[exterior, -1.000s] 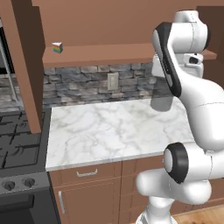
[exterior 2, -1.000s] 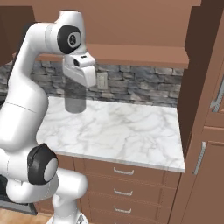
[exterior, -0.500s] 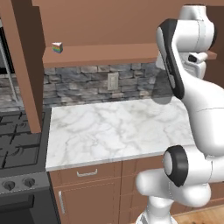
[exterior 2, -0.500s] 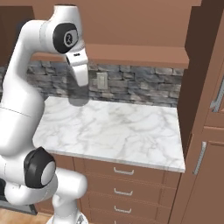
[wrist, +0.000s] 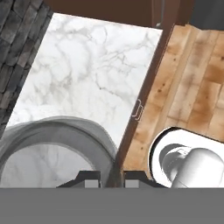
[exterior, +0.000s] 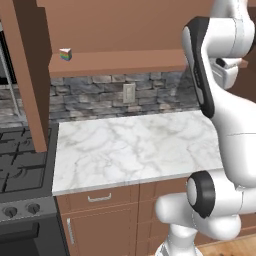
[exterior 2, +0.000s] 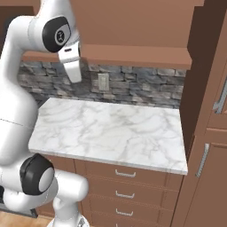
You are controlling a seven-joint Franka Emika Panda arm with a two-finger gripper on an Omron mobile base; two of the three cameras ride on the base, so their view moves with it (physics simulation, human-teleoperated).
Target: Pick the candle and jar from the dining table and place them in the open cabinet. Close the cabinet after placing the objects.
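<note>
1. One thing is in my pincer [wrist: 109, 177]: the plain grey translucent cylindrical jar [wrist: 57, 131]. The hand view looks down onto its round rim, which curves up just beside my two dark fingertips [wrist: 89, 178]. My jaws are clenched on it, and it hangs in the air, touching nothing else.
2. Below the jar lies the white grey-veined marble counter [exterior: 135, 145]. I am held high above its back edge, near the grey stone backsplash [exterior: 150, 92], with my hand [exterior 2: 71, 53] up at about the level of the plain brown wooden shelf [exterior: 125, 61].
3. That shelf runs above the backsplash, and I take it for the floor of the open cabinet. A small rainbow-striped wedge [exterior: 65, 54] sits near its left end. A tall flat brown door [exterior: 30, 75] stands swung out at the counter's left edge.
4. The step in hand, as I judge it, is carrying the jar to the cabinet. Where the candle is I cannot tell.
5. Next I need to reach forward over the shelf's front edge, keep the jar upright, lower it onto bare wood well apart from the wedge, and only then let my jaws go.
6. The risk I see is clipping the shelf's front edge with the jar's base.
</note>
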